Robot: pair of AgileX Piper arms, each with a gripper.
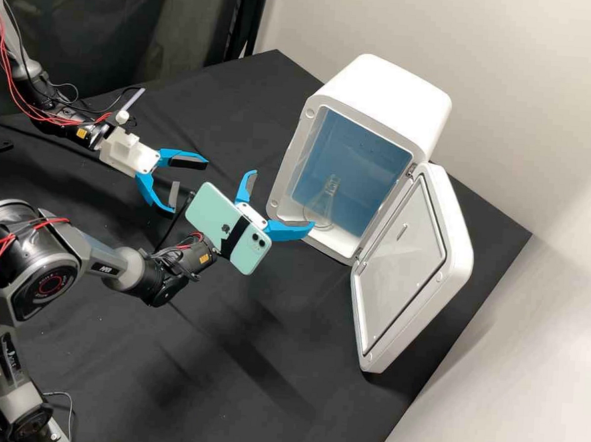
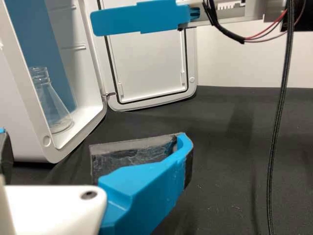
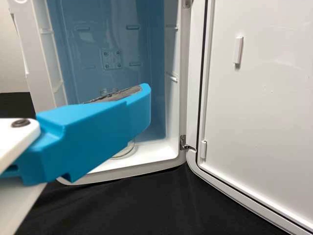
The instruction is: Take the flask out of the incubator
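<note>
Approach step: right hand (image 1: 280,201), spread apart, at open white blue-lined incubator (image 1: 383,96).
Next: reach in, clamp clear glass conical flask (image 1: 328,198) by neck.

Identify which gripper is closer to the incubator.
The right gripper, at the mouth of the open incubator before the flask; the left gripper hangs farther back.
</note>
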